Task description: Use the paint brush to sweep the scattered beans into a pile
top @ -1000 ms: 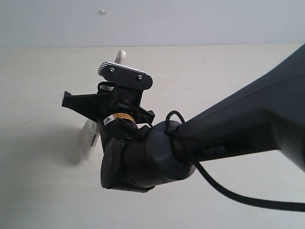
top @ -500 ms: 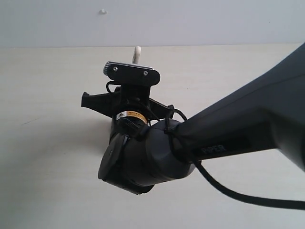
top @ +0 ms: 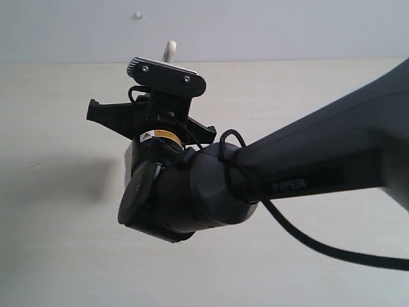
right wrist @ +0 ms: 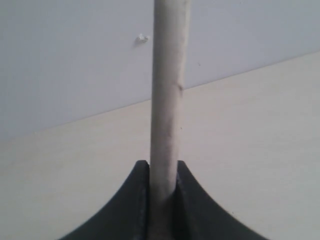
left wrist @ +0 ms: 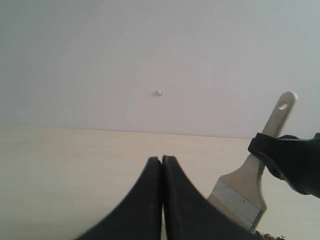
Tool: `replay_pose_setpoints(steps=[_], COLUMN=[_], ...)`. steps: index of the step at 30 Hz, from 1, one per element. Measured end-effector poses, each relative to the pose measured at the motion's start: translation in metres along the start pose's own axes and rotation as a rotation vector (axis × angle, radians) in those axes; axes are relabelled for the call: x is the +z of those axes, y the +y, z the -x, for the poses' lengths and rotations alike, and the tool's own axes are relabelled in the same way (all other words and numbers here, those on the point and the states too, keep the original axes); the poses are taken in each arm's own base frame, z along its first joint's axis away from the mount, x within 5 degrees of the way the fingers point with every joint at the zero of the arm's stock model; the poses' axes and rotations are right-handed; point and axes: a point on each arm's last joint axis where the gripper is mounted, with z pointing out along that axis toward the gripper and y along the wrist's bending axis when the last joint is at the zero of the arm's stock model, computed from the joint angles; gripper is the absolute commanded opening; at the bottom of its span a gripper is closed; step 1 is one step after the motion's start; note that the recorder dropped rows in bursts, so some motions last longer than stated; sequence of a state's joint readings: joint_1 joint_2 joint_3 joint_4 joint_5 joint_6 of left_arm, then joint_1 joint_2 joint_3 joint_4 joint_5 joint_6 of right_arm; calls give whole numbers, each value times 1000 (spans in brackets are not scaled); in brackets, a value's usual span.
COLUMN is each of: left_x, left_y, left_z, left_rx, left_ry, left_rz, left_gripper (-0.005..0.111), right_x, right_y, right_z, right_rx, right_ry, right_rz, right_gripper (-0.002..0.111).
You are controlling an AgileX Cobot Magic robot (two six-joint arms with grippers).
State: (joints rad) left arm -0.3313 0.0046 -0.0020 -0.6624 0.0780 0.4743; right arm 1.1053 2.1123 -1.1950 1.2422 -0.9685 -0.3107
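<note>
Your right gripper [right wrist: 163,167] is clamped on the pale handle of the paint brush [right wrist: 169,100], one jaw on each side. In the exterior view the handle's tip shows, upper left of centre in the frame, and most of the rest is hidden behind the dark arm [top: 307,173]. Your left gripper [left wrist: 161,160] has its jaws pressed together on nothing above the pale table [left wrist: 60,170]; its camera shows the brush tilted, with a few of the beans [left wrist: 267,236] just beside the silver band.
</note>
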Motion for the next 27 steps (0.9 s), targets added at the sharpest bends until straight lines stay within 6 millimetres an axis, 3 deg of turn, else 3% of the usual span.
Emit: replay_pose_setpoints(steps=[7, 22, 27], left_x=[0, 0, 0], left_y=[0, 0, 0], left_z=[0, 0, 0], left_rx=[0, 0, 0], left_ry=[0, 0, 0], left_rz=[0, 0, 0], left_gripper=[0, 0, 0], right_x=[19, 18, 8], right_y=[-5, -21, 6], right_z=[-8, -13, 11], right_rx=[32, -8, -10], right_ry=[5, 50, 133], right_rz=[-59, -227, -37], right_gripper=[0, 0, 0])
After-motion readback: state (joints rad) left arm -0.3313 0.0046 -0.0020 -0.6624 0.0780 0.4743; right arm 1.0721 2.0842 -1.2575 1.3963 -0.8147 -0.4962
